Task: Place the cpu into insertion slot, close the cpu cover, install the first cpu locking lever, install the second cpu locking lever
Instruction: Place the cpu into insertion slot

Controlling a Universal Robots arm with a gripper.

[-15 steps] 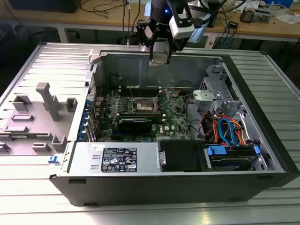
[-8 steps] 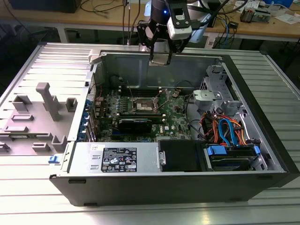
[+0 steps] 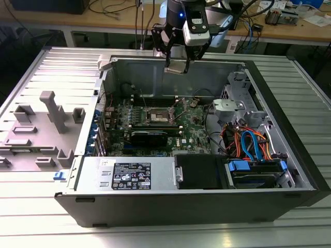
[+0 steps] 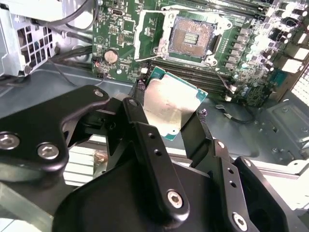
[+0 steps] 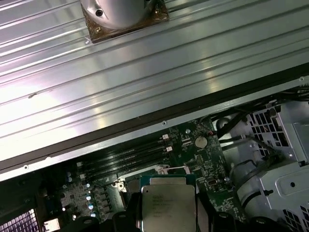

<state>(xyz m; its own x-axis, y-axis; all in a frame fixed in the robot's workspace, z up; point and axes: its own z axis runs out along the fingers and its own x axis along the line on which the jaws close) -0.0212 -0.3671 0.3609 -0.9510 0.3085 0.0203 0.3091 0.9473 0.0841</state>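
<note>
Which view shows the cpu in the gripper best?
The second wrist view: the cpu fills the middle, clamped in the gripper. The first wrist view cuts it off at the picture's edge; the exterior view shows it small.

A ribbed silvery tabletop [image 3: 31, 217] is carrying an open black computer case [image 3: 196, 206] that is lying on its side. Just beside it, toward the exterior view's left, a pale grey plate [image 3: 31, 85] is lying flat, bearing upright fixtures [image 3: 51, 111].
</note>
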